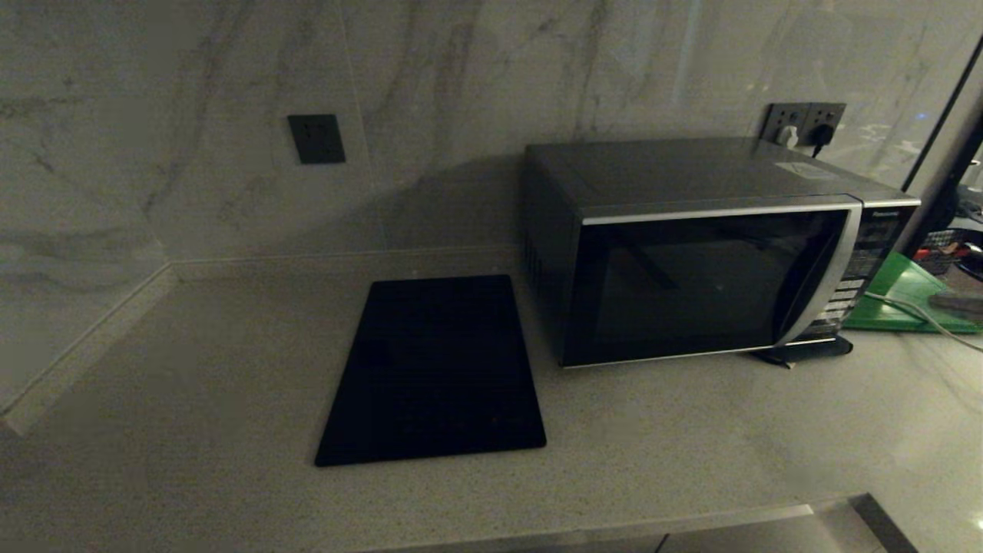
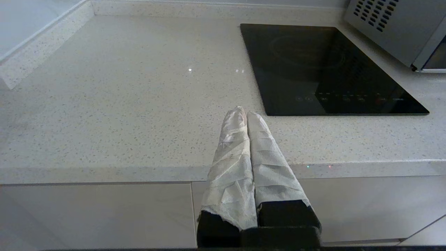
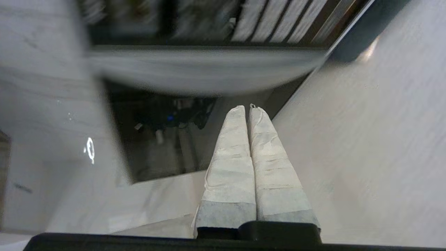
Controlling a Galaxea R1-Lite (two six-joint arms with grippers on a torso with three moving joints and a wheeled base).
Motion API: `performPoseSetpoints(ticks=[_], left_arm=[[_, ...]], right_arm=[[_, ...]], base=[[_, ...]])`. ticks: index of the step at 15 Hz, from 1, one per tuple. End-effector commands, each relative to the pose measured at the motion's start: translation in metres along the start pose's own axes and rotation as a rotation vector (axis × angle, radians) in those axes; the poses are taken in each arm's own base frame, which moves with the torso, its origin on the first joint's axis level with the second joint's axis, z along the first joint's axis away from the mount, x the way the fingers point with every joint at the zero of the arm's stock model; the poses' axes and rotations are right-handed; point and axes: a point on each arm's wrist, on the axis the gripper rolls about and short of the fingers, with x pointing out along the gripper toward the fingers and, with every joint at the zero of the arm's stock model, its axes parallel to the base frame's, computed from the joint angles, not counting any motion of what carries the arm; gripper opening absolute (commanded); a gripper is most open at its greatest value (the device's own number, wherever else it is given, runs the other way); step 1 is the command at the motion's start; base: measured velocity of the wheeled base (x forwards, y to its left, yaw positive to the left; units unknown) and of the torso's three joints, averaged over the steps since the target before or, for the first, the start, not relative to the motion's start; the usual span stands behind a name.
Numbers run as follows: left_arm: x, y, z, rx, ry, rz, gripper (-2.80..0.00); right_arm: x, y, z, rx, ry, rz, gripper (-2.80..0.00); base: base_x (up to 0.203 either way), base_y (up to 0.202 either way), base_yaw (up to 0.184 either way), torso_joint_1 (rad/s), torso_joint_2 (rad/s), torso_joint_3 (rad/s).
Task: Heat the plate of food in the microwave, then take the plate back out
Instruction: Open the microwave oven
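Dark glass on the microwave (image 1: 691, 284) shows its door closed, and I cannot make out the plate of food inside or anywhere on the tabletop (image 1: 653, 445), so I cannot place the stage. My left gripper (image 2: 245, 113) hangs parked at the tabletop edge, jaws together and empty; the right gripper (image 3: 246, 108) is likewise closed on nothing.
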Motion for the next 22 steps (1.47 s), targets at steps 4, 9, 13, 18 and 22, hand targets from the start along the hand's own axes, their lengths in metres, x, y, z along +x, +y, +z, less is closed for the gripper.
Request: performPoseSetpoints(ticks=[4, 9, 13, 18, 22], left_arm=[[0.0, 0.0, 0.0, -0.001, 0.001, 0.001, -2.8], [0.0, 0.0, 0.0, -0.001, 0.001, 0.001, -2.8], [0.0, 0.0, 0.0, -0.001, 0.001, 0.001, -2.8], [0.0, 0.0, 0.0, -0.001, 0.001, 0.001, -2.8], [0.0, 0.0, 0.0, -0.001, 0.001, 0.001, -2.8]], right_arm=[[0.044, -0.064, 0.028, -0.041, -0.051, -0.057, -2.8], [0.09, -0.086, 0.023, -0.065, -0.074, -0.149, -2.8], [0.106, -0.096, 0.022, -0.078, -0.056, -0.137, -2.8], [0.121, -0.093, 0.027, -0.12, -0.057, -0.102, -2.8], [0.129, -0.092, 0.027, -0.148, -0.044, -0.061, -2.8]], base=[[0.0, 0.0, 0.0, 0.0, 0.0, 0.0], [0.0, 0.0, 0.0, 0.0, 0.0, 0.0], [0.0, 0.0, 0.0, 0.0, 0.0, 0.0], [0.0, 0.0, 0.0, 0.0, 0.0, 0.0], [0.0, 0.0, 0.0, 0.0, 0.0, 0.0]])
